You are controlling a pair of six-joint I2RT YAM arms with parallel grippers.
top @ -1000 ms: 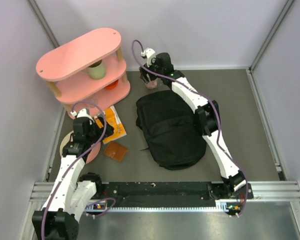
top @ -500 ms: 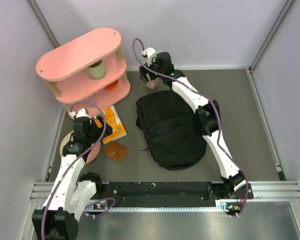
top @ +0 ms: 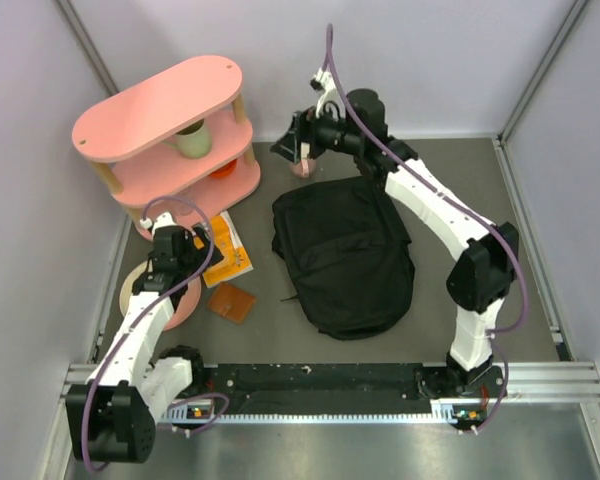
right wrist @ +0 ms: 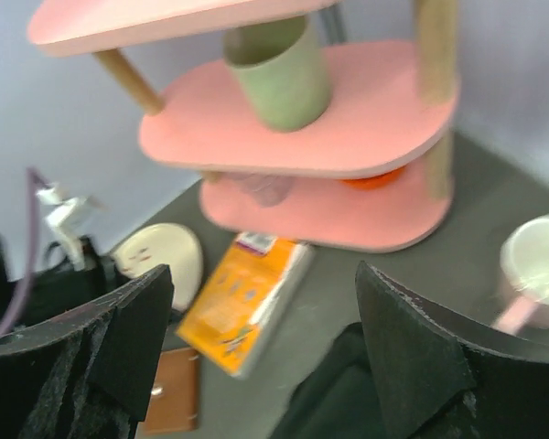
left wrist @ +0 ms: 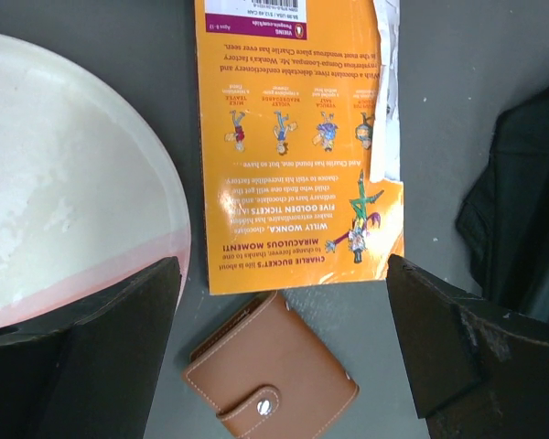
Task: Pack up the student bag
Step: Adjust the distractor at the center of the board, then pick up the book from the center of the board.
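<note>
The student bag point(top: 345, 255), black and floppy, lies in the middle of the table; its edge shows in the left wrist view point(left wrist: 522, 201) and the right wrist view point(right wrist: 348, 393). My right gripper point(top: 292, 145) hangs open and empty in the air beyond the bag's far left corner, facing the shelf point(right wrist: 265, 357). My left gripper point(top: 183, 255) is wide open over the table left of the bag. It holds nothing point(left wrist: 279, 366). Between its fingers I see a brown wallet point(left wrist: 270, 380) and the near end of an orange book point(left wrist: 297, 146).
A pink shelf unit point(top: 170, 130) stands at the back left with a green cup point(top: 192, 140) on its middle level. A pink mug point(top: 302, 168) sits behind the bag. A white plate point(left wrist: 64, 183) lies left of the book. Walls close in on the left, far and right sides.
The right arm has lifted and swung back from the pink mug, its jaws opening wider and now turned toward the shelf. The left arm has barely shifted.
</note>
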